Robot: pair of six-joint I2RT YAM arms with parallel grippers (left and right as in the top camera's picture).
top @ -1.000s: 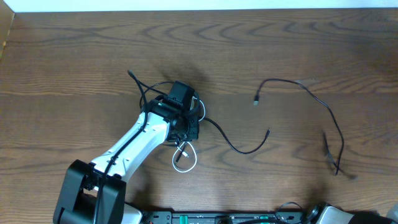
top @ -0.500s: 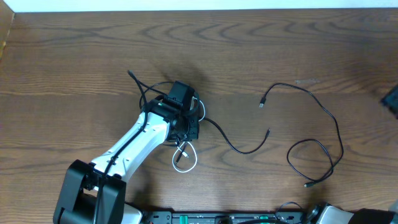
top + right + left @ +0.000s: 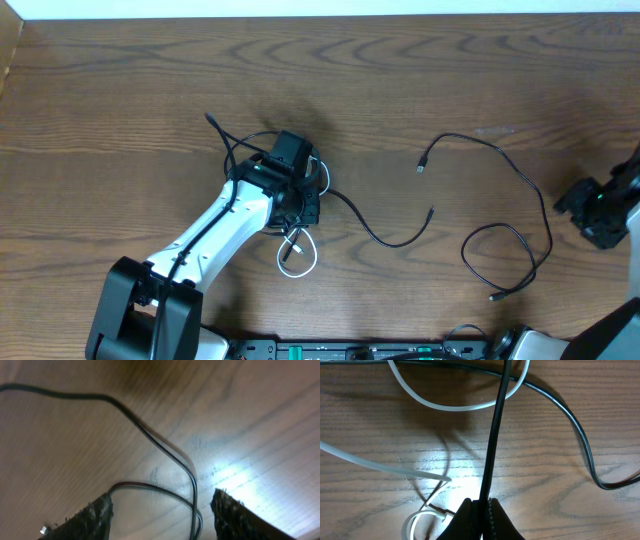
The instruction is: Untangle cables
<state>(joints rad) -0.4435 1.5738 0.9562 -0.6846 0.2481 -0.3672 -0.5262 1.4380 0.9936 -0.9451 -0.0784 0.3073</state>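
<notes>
A tangle of cables (image 3: 290,205) lies left of centre: a white cable (image 3: 297,252) loops below it and a black cable (image 3: 385,236) trails out to the right. My left gripper (image 3: 300,203) is held above the tangle, shut on a black cable (image 3: 492,440) that runs straight up from its jaws. The white cable (image 3: 455,407) arcs above. A separate black cable (image 3: 530,195) lies loose on the right, curling into a loop (image 3: 500,262). My right gripper (image 3: 598,212) hovers at the right edge, open (image 3: 160,517). That loose cable (image 3: 187,472) lies on the wood below its spread fingers.
The brown wooden table (image 3: 420,80) stretches bare across the back. Its far edge meets a white strip (image 3: 320,8) at the top. The left arm's white body (image 3: 215,235) slants from the base at the bottom left.
The right-hand black cable dropped from a stretched line into a loose loop on the table. My right gripper opened and came into view at the right edge. The left arm stayed still.
</notes>
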